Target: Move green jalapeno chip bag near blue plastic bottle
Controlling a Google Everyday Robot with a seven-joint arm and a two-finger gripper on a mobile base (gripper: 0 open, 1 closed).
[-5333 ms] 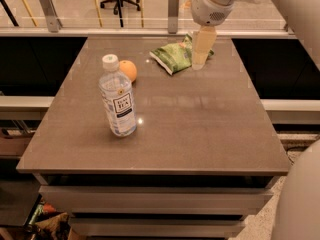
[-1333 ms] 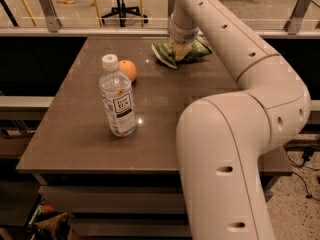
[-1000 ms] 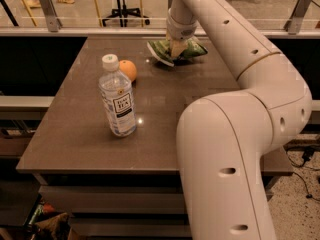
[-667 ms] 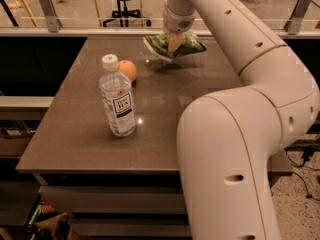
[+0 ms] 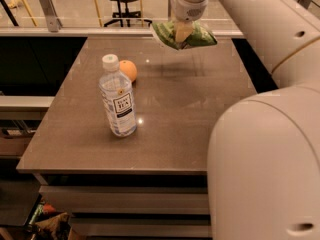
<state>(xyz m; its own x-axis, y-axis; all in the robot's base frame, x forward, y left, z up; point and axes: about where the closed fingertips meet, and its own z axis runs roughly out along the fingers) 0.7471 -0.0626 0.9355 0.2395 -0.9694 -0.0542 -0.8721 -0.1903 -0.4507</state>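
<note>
The pincer (image 5: 183, 32) pinches the bag (image 5: 202, 36), which hangs above the bench's (image 5: 190, 119) far edge (not touching it), well apart from the upright bottle (image 5: 118, 99); an orange (image 5: 128, 70) sits just behind the bottle.

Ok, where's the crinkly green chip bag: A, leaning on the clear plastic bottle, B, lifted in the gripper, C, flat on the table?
B: the gripper, over the far edge of the brown table, is shut on the crinkly green chip bag, holding it off the tabletop and apart from the clear plastic bottle.
</note>
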